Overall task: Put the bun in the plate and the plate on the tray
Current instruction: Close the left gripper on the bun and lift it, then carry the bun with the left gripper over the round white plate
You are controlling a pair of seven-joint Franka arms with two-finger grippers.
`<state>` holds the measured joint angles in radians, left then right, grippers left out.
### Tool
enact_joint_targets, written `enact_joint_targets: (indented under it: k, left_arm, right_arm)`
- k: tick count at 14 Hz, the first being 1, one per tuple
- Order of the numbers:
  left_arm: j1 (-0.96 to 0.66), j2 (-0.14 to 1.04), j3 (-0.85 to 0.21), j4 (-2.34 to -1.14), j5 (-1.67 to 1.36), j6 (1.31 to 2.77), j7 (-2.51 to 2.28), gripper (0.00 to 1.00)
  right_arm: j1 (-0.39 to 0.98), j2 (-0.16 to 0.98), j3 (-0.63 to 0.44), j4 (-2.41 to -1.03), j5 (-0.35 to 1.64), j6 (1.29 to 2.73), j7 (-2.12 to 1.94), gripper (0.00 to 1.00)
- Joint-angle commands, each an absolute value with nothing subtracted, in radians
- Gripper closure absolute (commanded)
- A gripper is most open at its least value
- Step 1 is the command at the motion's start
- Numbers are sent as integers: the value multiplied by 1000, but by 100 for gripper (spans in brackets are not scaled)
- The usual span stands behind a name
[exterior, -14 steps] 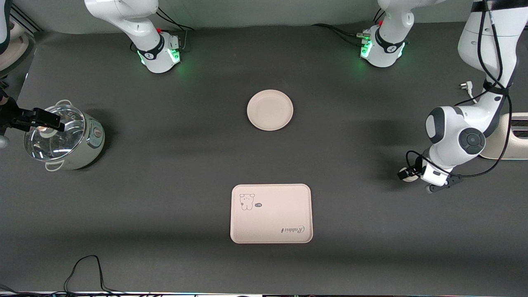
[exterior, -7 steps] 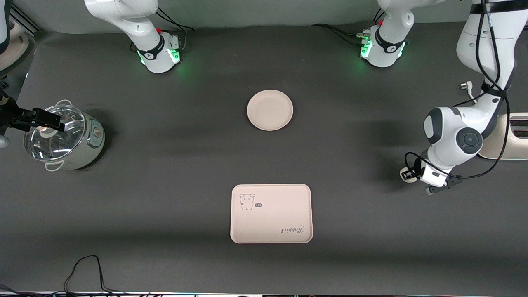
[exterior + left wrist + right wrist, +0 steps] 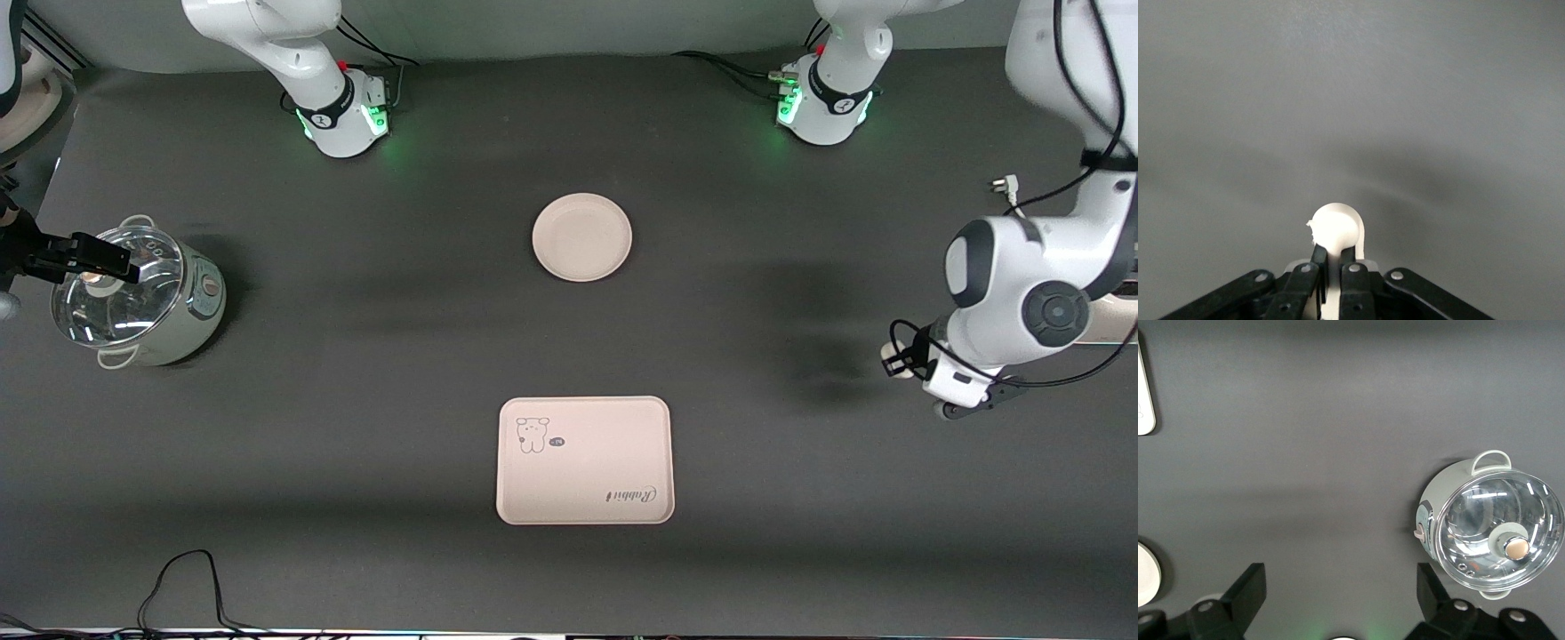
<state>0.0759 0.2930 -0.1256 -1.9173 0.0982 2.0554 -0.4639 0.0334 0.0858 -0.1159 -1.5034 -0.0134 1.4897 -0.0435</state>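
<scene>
My left gripper (image 3: 900, 360) is shut on the small off-white bun (image 3: 889, 354) and holds it above the bare mat at the left arm's end of the table. In the left wrist view the bun (image 3: 1336, 227) sticks out between the closed fingers (image 3: 1318, 257) of my left gripper (image 3: 1335, 253). The round cream plate (image 3: 582, 237) lies empty mid-table. The rectangular tray (image 3: 584, 460) with the "Rabbit" lettering lies nearer to the front camera than the plate. My right gripper (image 3: 89, 258) waits open over the pot, and it is empty in the right wrist view (image 3: 1340, 580).
A pale green pot with a glass lid (image 3: 142, 302) stands at the right arm's end and shows in the right wrist view (image 3: 1491, 530). A cream appliance (image 3: 1111, 311) and a loose plug (image 3: 1003, 185) lie at the left arm's end. A black cable (image 3: 182, 578) lies at the front edge.
My left gripper has risen with the bun in it and shifted a little toward the left arm's end. The right arm, plate and tray have not moved.
</scene>
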Motion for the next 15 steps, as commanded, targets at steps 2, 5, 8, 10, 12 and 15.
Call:
enact_joint_targets:
  k: [2, 5, 8, 10, 12, 15]
  left_arm:
    - [-46, 117, -146, -1907, 69, 1811, -603, 100]
    - [-52, 48, -276, -1896, -18, 1747, -778, 100]
    - [-54, 46, -457, -1870, -44, 1747, -1044, 100]
    - [-57, 52, -559, -1855, -81, 1766, -1181, 100]
    - [-58, 61, -659, -1841, -101, 1814, -1305, 100]
    - [-109, 110, -742, -1847, -103, 1909, -1429, 100]
  right_arm:
    - [34, 80, -120, -1502, -6, 1479, -60, 0]
    - [32, 80, -120, -1502, -6, 1479, -60, 0]
    - [32, 80, -120, -1502, -6, 1479, -60, 0]
    - [32, 78, -120, -1502, -6, 1479, -60, 0]
    - [31, 80, -120, -1502, -6, 1479, -60, 0]
    - [31, 80, -120, -1502, -6, 1479, -60, 0]
